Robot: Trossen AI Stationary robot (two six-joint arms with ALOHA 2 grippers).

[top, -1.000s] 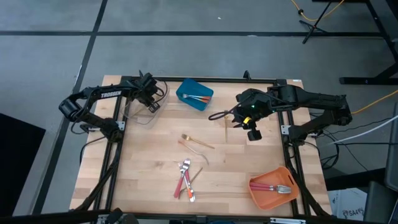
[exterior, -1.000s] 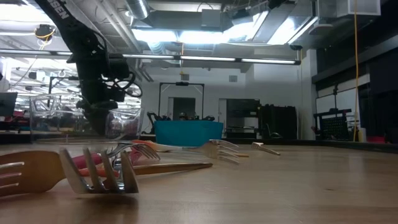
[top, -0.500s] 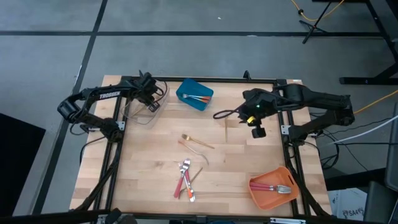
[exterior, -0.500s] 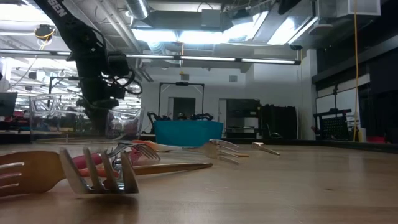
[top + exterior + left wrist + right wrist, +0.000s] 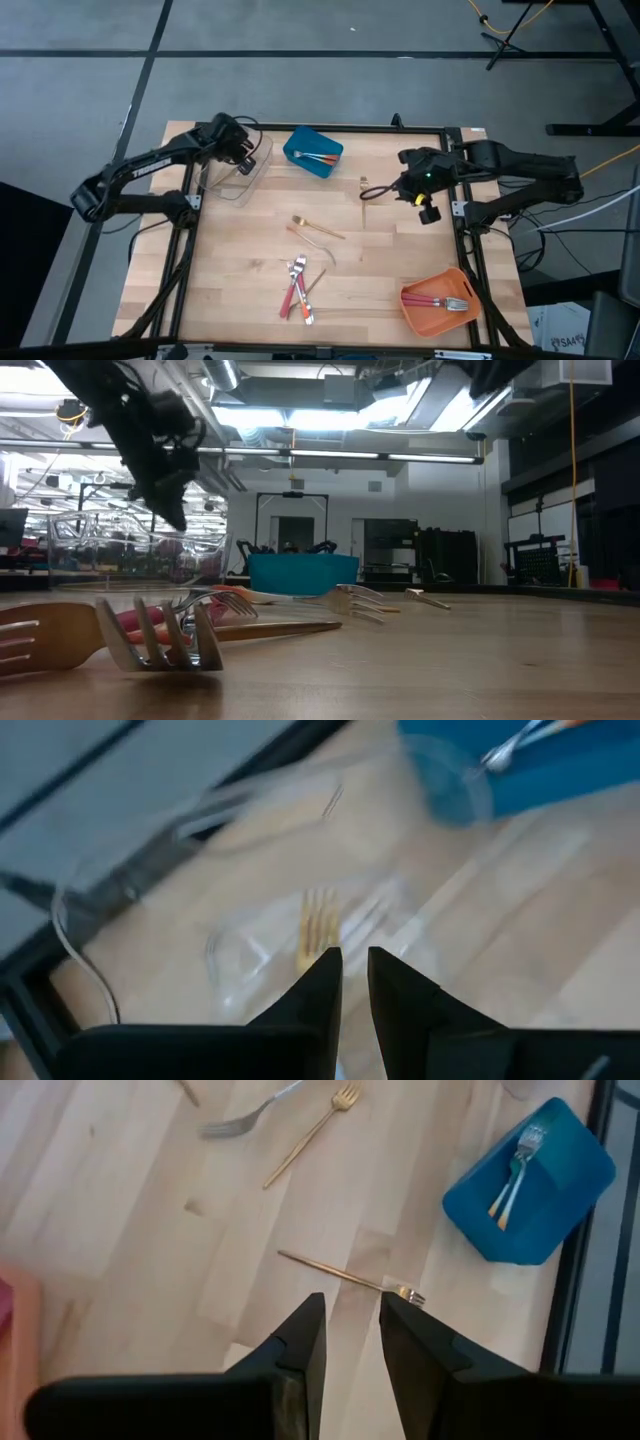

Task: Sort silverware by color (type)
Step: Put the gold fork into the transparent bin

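Left gripper [image 5: 354, 955] hangs over the clear bin [image 5: 232, 175] at the far left, fingers a little apart and empty, a gold fork [image 5: 318, 925] lying in the bin below. Right gripper [image 5: 350, 1302] sits far right, fingers apart too. Another slim all-gold fork [image 5: 318, 228] lies mid-worktop [image 5: 400, 250], slanted mostly left-right, head to the left

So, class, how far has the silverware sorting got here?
Done: a gold fork lies in the clear bin, orange-handled forks in the blue bin, red-handled pieces in the orange bin. In hand: nothing; the left gripper is over the clear bin, the right gripper high up to the right of a loose gold piece. Left: that piece, a second gold fork and the mixed pile.
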